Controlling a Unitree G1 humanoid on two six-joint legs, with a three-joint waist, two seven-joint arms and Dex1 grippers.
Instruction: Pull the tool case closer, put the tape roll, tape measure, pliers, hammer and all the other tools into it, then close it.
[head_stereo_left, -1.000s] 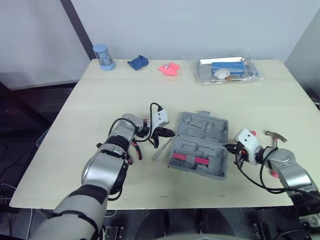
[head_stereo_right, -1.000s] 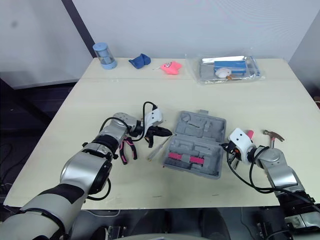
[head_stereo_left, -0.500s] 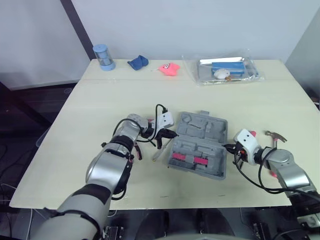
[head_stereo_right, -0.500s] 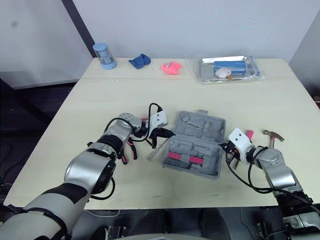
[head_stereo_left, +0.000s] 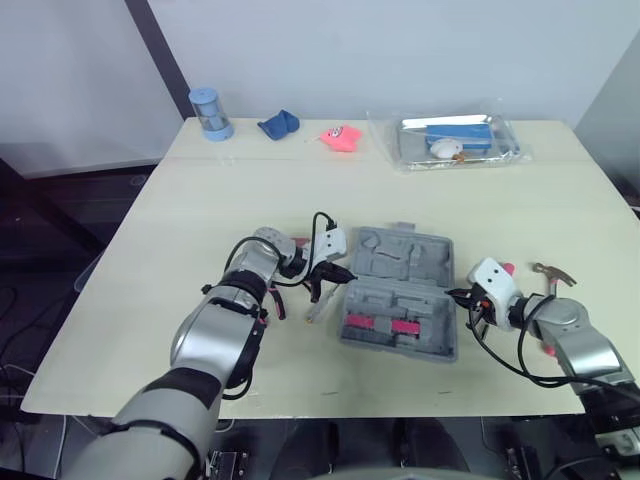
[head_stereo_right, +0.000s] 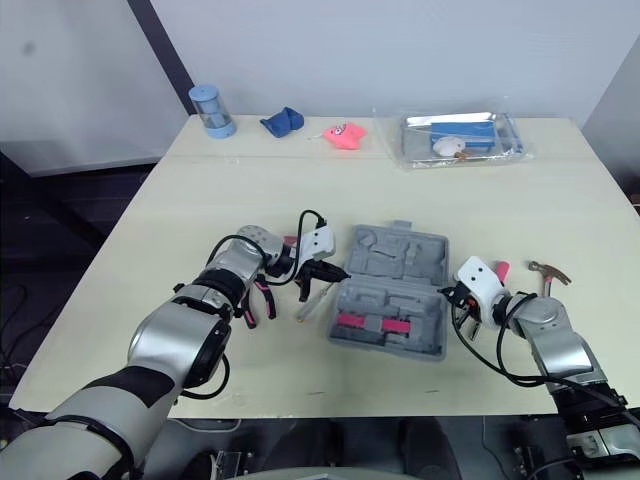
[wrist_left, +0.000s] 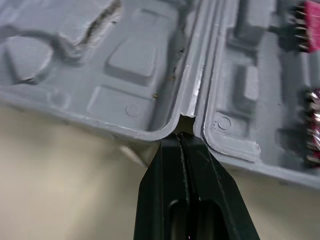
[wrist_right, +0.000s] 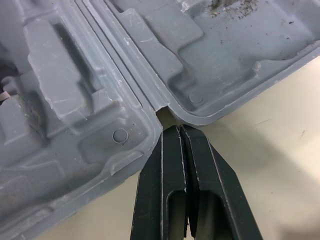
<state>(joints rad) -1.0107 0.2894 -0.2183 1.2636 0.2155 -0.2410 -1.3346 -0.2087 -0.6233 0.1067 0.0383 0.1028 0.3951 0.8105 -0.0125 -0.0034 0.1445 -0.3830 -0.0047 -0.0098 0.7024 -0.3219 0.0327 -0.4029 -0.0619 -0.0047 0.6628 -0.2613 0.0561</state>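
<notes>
The tool case (head_stereo_left: 400, 290) lies open and flat on the bench (head_stereo_left: 200, 200), with its two grey halves side by side and joined along a hinge line. The left gripper (wrist_left: 182, 140) stands at the left end of that hinge line. Its fingers (wrist_left: 165, 165) are pressed together and their tips sit in the small notch between the two halves. The right gripper (wrist_right: 179, 131) does the same at the right end of the case, fingers together, tips touching the notch there. Neither gripper is clamped on anything.

The case looks like hard moulded plastic: stiff, probably light while it is almost empty, and smooth underneath, so I expect it to slide easily. With the fingers together it can only be squeezed between the two arms and dragged, and it may turn if one side pulls more than the other. A surer hold would be the raised rim wall of one half, taken between parted fingers.

The hammer (head_stereo_left: 552, 272) lies to the right of the case, beyond the right gripper. The pliers (head_stereo_right: 250, 300) and a screwdriver (head_stereo_left: 318, 305) lie to the left of the case.
</notes>
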